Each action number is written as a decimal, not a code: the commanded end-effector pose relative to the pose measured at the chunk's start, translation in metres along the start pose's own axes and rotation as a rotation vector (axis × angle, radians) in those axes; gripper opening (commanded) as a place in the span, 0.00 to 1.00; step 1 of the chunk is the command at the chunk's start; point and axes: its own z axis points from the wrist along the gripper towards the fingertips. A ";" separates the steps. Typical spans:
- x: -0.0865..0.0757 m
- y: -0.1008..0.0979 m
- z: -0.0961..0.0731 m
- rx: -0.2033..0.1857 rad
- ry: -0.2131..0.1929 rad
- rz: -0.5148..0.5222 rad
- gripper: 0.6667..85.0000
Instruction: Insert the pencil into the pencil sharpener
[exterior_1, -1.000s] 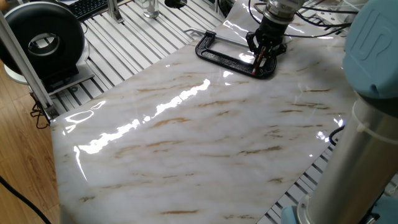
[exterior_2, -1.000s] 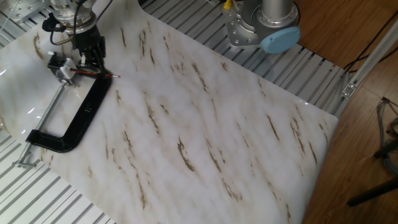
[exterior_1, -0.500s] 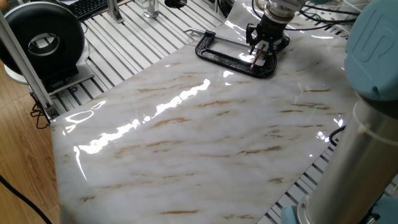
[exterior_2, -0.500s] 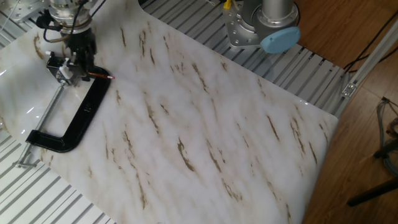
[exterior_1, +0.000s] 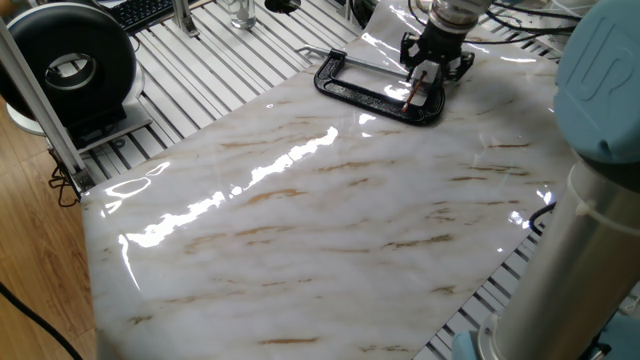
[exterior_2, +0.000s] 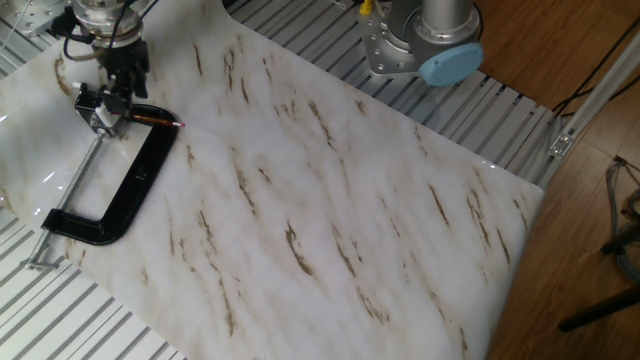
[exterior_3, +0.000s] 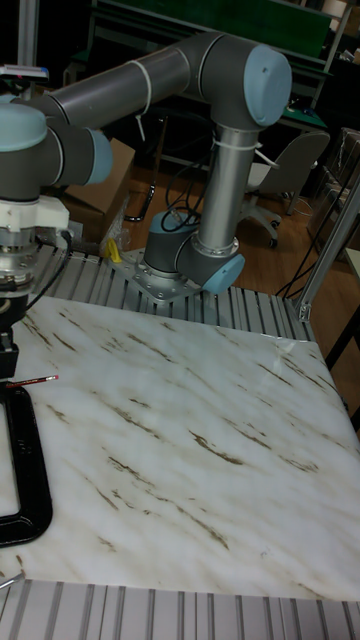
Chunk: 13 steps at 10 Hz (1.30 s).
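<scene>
Tall fixed view and both others show the black two-finger gripper (exterior_2: 118, 88) open above the thin dark red pencil (exterior_2: 152, 118), lying level above the black metal C-clamp (exterior_2: 125, 185), insertion seemingly done.

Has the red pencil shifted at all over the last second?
Yes. In the other fixed view the pencil, released by the gripper, shifted only slightly, toward the sharpener on the black clamp.
</scene>
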 end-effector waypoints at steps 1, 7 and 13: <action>0.005 0.015 -0.018 -0.034 0.033 0.162 0.60; -0.031 0.029 -0.049 -0.095 -0.046 0.706 0.56; -0.063 0.011 -0.075 -0.063 -0.019 1.120 0.47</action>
